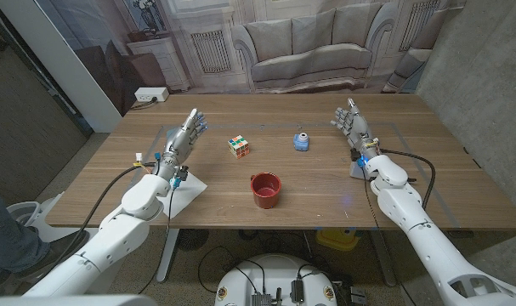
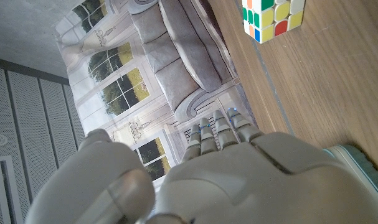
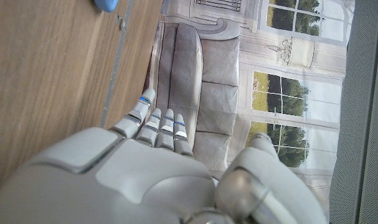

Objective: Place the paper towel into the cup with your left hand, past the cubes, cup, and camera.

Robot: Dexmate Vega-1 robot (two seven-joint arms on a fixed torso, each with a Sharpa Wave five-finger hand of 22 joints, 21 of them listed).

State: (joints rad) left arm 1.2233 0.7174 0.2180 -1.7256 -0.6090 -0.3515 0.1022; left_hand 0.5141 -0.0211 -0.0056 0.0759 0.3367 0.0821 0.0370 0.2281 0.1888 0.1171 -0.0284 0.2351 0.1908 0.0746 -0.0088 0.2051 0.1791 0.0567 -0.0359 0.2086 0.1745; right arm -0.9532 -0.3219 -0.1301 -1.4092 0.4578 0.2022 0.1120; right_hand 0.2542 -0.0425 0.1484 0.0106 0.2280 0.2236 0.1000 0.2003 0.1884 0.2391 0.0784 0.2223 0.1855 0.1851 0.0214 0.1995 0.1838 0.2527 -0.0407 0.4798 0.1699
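My left hand [image 1: 187, 133] stands on its edge near the table's [image 1: 326, 212] left side, fingers straight, held side by side and holding nothing — my right hand [image 1: 351, 121] mirrors it on the far right, equally bare. The paper towel [image 1: 188, 186] lies flat under my left forearm, at the near left edge. The red cup [image 1: 265, 189] sits in the middle, toward the near edge, with bare wood all round it. Beyond it are the colour cube [image 1: 239, 146] and a small blue camera [image 1: 301, 141], well apart from each other. I can read no writing anywhere. My left wrist view brings the cube [image 2: 273, 17] close, stickers plain; my right wrist view catches a blue sliver of the camera [image 3: 106, 5].
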